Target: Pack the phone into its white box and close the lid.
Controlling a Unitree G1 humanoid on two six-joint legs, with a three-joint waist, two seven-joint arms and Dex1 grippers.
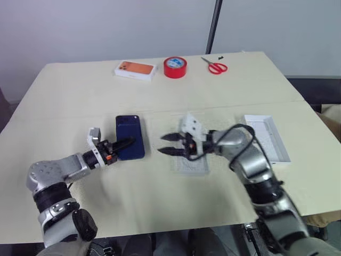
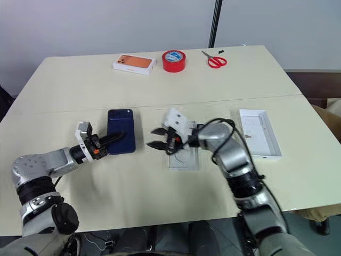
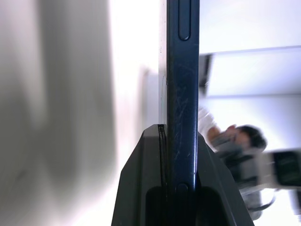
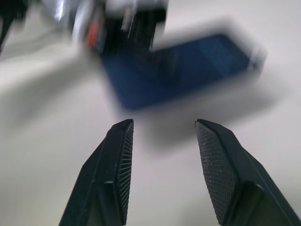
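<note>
Gripping the phone [image 1: 130, 136] by its left edge, my left gripper [image 1: 123, 144] holds it above the table [image 1: 64, 96]. Right gripper [image 1: 166, 144] hangs just beside it, fingers apart, empty.

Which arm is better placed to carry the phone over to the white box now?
Left. The left gripper is shut on the phone. The right gripper hangs open and empty between the phone and the white box.
</note>
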